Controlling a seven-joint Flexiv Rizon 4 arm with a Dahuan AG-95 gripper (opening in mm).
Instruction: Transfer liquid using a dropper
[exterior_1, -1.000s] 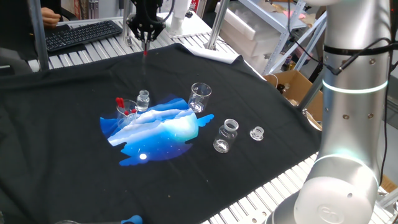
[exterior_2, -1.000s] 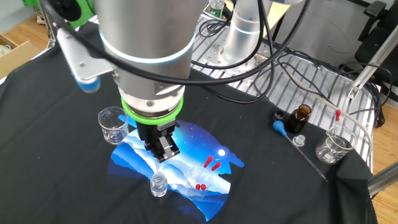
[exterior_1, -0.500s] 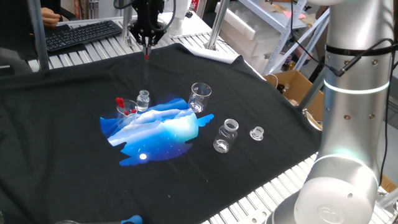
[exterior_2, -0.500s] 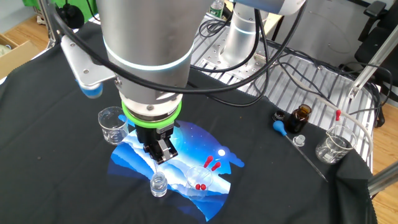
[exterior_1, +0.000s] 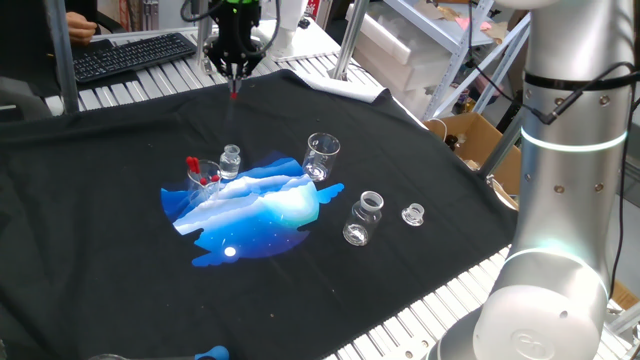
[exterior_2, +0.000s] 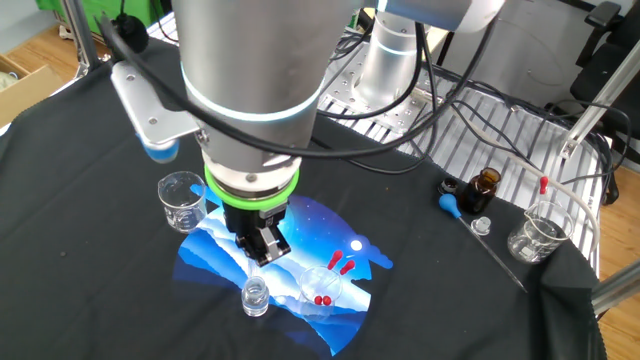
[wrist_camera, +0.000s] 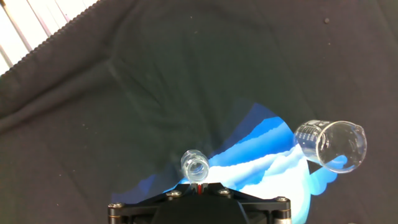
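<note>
Pinched on the dropper (exterior_1: 234, 88), whose red bulb shows between its fingers, the end effector (exterior_1: 234, 72) hangs above the small vial (wrist_camera: 196, 165); misaligned, the thin tip could strike the narrow rim and tip it.

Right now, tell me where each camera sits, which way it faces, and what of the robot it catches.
One fixed view: beside the arm's base, looking across the black cloth toward the keyboard; the pincer holds the dropper.
The other fixed view: opposite side, high, facing back toward the base; the wrist fills it, pincer above the small vial.
Hand view: looks straight down; only the pincer's black edge shows.
Shared: the small vial and the beaker.
</note>
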